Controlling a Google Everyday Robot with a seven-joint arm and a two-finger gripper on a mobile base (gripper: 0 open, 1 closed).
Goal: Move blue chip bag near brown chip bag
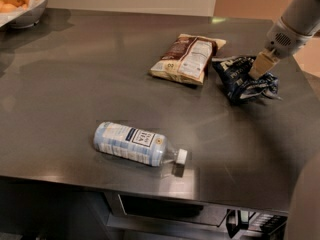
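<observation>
One blue chip bag (239, 85) sits clamped beneath the tool (258, 70).

Dim, even light. Table (75, 79) sheen pale beyond bottle (132, 144); bowl (34, 13) shadow far left of bottle. Gripper (258, 68), far right beyond bottle, brightly lit.

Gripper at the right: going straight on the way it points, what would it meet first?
The gripper points down-left, its tip already at the crumpled navy-blue foil chip bag. It would press into that first, probably then the dark metal tabletop beneath, though depth is unclear.
</observation>
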